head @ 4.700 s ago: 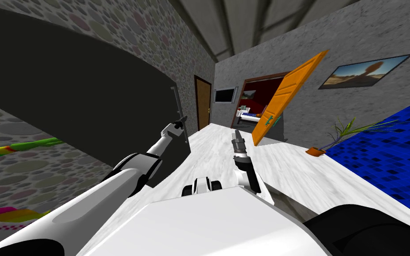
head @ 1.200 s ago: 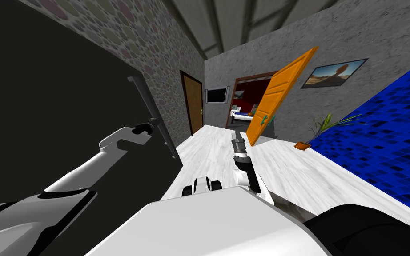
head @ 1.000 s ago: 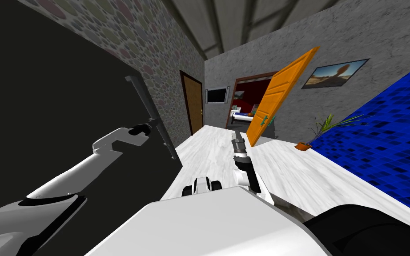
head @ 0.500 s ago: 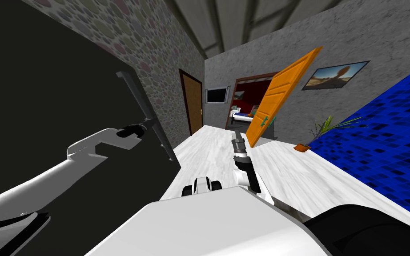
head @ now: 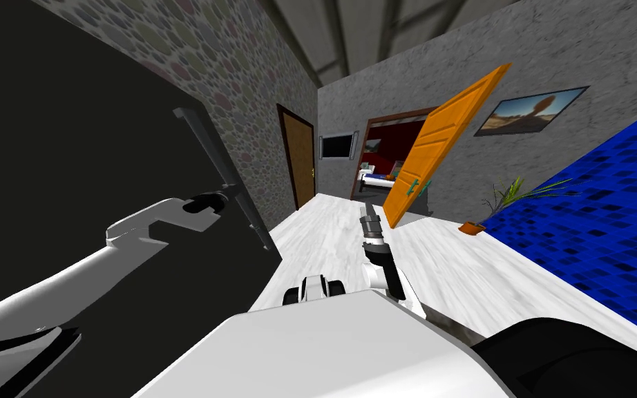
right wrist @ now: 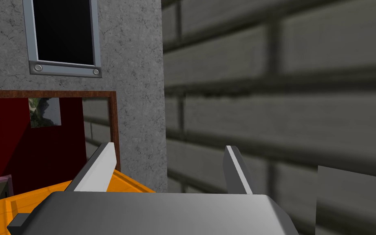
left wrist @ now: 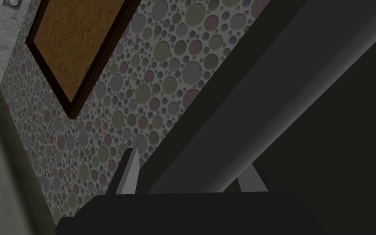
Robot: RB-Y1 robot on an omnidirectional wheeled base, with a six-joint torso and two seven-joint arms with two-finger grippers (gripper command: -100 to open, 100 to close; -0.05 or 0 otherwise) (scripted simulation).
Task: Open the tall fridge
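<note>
My right claw (head: 367, 209) hangs over the white floor (head: 324, 242) well ahead of the chest. Its blades are spread wide with nothing between them. On the left, my left claw (head: 225, 196) is clamped on the grey handle (head: 206, 148) of the tall fridge (head: 68, 173), and the bar fills the gap between the blades. The fridge is a dark slab against the pebbled left wall, with the handle along its far edge. Far beyond stand a brown door (head: 302, 162) and an open orange door (head: 441, 148).
</note>
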